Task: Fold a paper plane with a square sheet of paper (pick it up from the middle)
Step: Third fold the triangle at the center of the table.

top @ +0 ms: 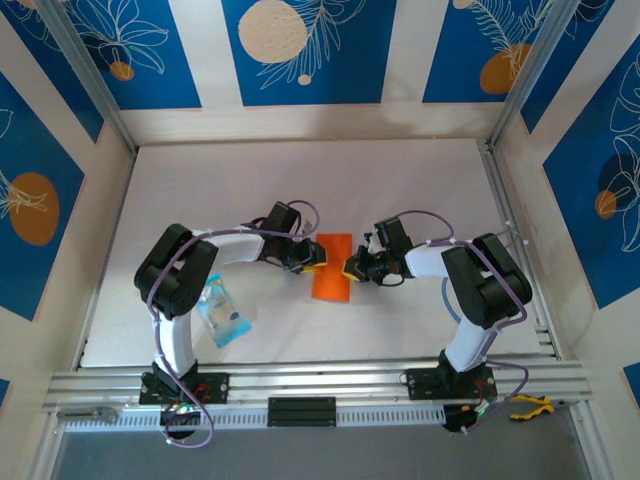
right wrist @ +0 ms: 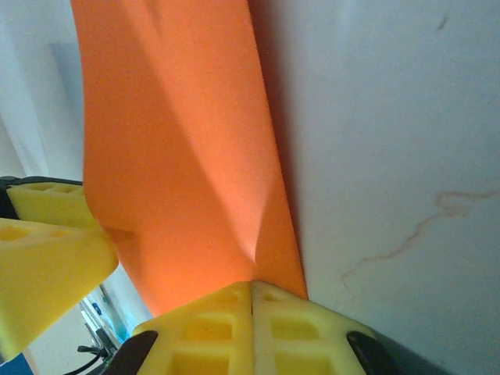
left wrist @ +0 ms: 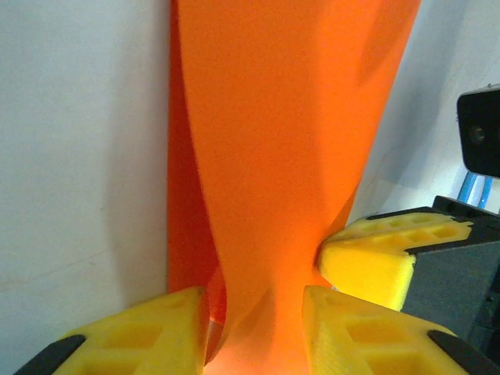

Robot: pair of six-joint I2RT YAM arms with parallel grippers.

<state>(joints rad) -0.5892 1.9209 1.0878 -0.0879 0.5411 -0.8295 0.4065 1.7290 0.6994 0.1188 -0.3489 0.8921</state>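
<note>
On the table (top: 300,180) the orange paper (top: 332,272) lies in the middle, apparently only doubled into a strip, nose and wing folds yet to come, with the right pincer (right wrist: 251,291) clenched on its right edge and the left pincer (left wrist: 255,305) parted around its left edge.

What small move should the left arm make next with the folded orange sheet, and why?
Probably close the left gripper on the orange sheet. Its jaws stand apart around the doubled-over paper, not pinching it, while the right gripper is shut on the sheet from the other side and can hold it.
</note>
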